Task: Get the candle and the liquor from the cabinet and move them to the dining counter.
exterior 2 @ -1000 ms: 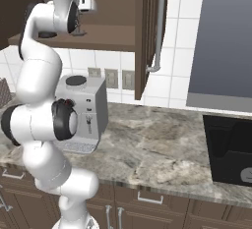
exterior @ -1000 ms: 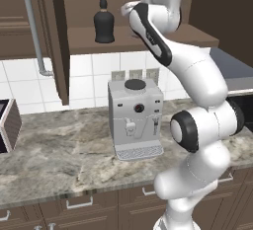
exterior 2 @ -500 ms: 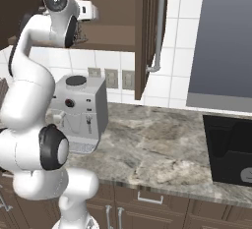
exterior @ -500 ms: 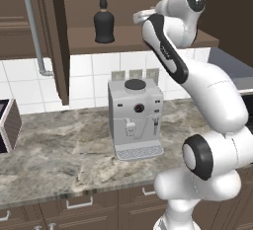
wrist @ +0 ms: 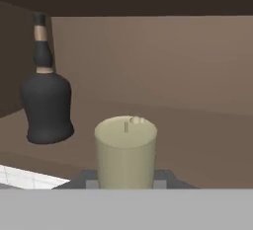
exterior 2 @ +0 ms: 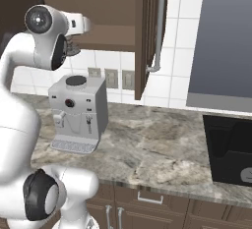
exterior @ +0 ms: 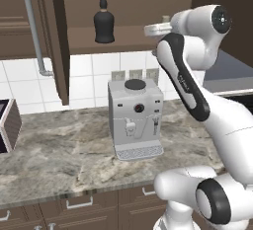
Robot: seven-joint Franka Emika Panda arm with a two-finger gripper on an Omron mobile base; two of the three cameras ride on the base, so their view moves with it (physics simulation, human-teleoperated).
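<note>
Inside the open cabinet [exterior: 54,36], the liquor [exterior: 104,19] stands upright on the shelf: judged heavy, rigid, slick and breakable, so take it around the broad body, not the thin neck. Nearer the arm, the candle [wrist: 125,151] rises between the gripper [wrist: 126,182] fingers, jaws clenched on it; it is judged light, waxy and brittle, so hold it low.
</note>
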